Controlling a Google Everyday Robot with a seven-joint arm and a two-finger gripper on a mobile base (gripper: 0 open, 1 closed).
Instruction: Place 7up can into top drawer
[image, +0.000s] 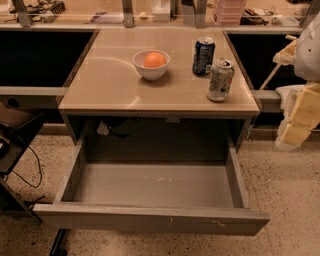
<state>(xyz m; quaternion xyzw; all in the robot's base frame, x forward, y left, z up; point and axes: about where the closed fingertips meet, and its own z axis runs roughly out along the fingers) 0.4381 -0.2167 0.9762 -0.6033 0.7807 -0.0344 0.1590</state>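
Table (110, 85) top, tan and glossy, seen from the front and above. A white bowl (150, 73) sits mid-table with an orange (154, 59) inside it. A dark blue can (203, 56) stands upright toward the back right, right of the bowl and clear of it.

The 7up can (220, 80) is on the table near the front right corner. It is upright, dented, silver top with the tab showing. It is just beside the blue can, in front and to the right of it; can't tell if the two touch. The bowl is well to the can's left.

The top drawer (150, 219) is pulled out wide below the table's front edge, its scuffed grey floor bare. The long front panel is nearest the camera. A white tag and a dark cable (112, 131) hang in the dark cavity behind the drawer. A dark stand with cables (15, 140) is on the left. The floor (285, 200) is speckled. Clutter lies on the shelf behind the table.

The gripper (296, 131) is at the right frame edge, pale yellowish, off the table and past its right side, higher than the tabletop. It holds nothing. It is spread open. The 7up can is to the gripper's left and further back, apart from it, with the table's right edge between them. The blue can stands on the far side of the 7up can from the gripper.
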